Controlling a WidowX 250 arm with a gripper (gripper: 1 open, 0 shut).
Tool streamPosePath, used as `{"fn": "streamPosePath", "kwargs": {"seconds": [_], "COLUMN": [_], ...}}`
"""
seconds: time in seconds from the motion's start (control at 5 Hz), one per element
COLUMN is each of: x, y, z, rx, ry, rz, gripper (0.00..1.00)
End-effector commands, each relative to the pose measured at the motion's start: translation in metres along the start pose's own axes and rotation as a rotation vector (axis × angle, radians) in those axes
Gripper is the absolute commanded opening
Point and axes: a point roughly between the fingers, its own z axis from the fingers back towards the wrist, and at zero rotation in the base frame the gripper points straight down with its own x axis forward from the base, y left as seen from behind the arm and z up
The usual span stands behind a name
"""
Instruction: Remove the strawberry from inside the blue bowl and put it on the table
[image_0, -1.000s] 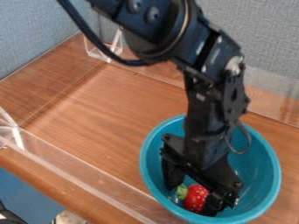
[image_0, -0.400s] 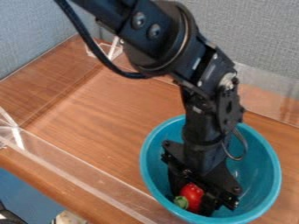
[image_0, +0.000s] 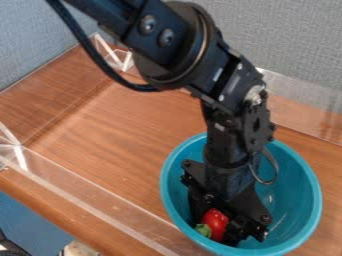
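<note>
The strawberry (image_0: 214, 222) lies between the 2 fingertips of the pincer (image_0: 225, 226), closed on it.

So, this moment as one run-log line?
black metal pincer: shut on small glossy red strawberry | strawberry: inside round teal-blue plastic bowl | reddish-brown wood-grain table: strawberry not yet on it

1 high, close view angled down over the bowl (image_0: 302, 222)
</note>
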Motion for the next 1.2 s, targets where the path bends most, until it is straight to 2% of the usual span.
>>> {"fn": "streamPosePath", "kwargs": {"seconds": [0.0, 1.0], "x": [0.0024, 0.0050], "y": [-0.0051, -0.0092], "z": [0.0124, 0.0191], "rx": [-0.001, 0.004], "ry": [-0.052, -0.104], "rz": [-0.027, -0.061], "gripper": [0.00, 0.00]}}
